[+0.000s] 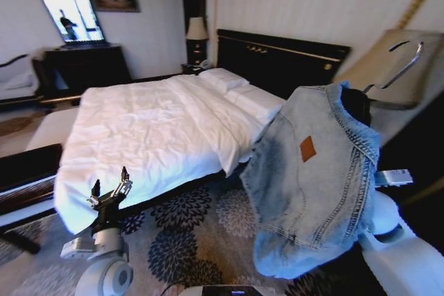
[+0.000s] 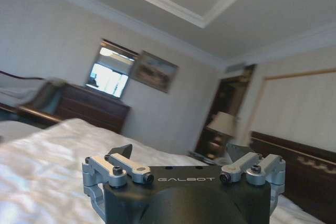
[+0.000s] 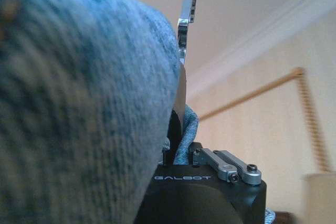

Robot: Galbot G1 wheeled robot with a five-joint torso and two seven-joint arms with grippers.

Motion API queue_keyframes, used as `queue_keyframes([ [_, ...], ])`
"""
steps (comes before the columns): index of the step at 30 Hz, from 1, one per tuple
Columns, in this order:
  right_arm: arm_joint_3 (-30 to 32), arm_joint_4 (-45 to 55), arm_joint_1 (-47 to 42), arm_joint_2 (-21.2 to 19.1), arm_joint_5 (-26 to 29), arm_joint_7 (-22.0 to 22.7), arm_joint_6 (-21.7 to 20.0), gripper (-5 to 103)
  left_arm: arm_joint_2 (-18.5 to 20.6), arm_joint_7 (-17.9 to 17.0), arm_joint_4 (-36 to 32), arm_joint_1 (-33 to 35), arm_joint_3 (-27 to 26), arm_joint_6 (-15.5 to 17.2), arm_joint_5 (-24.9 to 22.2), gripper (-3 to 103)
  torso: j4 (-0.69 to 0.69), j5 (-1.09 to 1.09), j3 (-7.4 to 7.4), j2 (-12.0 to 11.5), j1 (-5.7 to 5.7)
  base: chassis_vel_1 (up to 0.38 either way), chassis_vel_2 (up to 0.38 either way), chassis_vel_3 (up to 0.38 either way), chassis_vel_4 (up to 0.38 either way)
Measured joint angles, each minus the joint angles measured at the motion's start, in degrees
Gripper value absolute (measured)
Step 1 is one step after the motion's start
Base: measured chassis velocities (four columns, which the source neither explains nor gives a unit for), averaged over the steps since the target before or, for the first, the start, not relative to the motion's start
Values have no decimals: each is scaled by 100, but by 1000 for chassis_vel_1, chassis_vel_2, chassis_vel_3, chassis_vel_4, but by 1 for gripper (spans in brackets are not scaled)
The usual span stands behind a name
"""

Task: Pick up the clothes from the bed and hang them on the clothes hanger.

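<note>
The light blue denim clothes [image 1: 312,185], a jacket with a brown patch, hang beside the bed at my right, draped over the clothes hanger. The hanger's metal hook [image 1: 408,62] sticks up above the collar. In the right wrist view my right gripper [image 3: 176,129] is shut on the hanger's neck under the hook [image 3: 188,3], with denim [image 3: 79,103] pressed close against it. My left gripper [image 1: 109,188] is open and empty, pointing upward low at the left, near the bed's foot corner. The bed [image 1: 159,129] has bare white sheets.
A black headboard [image 1: 277,57] and a lamp [image 1: 197,29] stand behind the bed. A pale lampshade is at the right behind the jacket. A dark dresser [image 1: 83,67] lines the far wall, a dark bench [image 1: 28,171] is at the left, and floral carpet [image 1: 187,233] is below.
</note>
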Motion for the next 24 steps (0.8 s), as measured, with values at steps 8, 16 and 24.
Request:
queue_keyframes([
  [8,728,389,-791,29,93,-67,-64,20,340,0,-13,28,141,22,-245,100,1,-1,0,0,0,-134,-120,-119,-128],
  [16,1634,810,-1861,165,290,-274,203,20,743,2,-227,245,128,63,-567,100,0,-1,-1,0,0,-126,-120,-123,-129],
  [24,2333,1022,-2499,669,366,-376,350,20,985,20,-399,308,382,92,-584,100,0,-1,-1,1,-1,-125,-122,-121,-130],
])
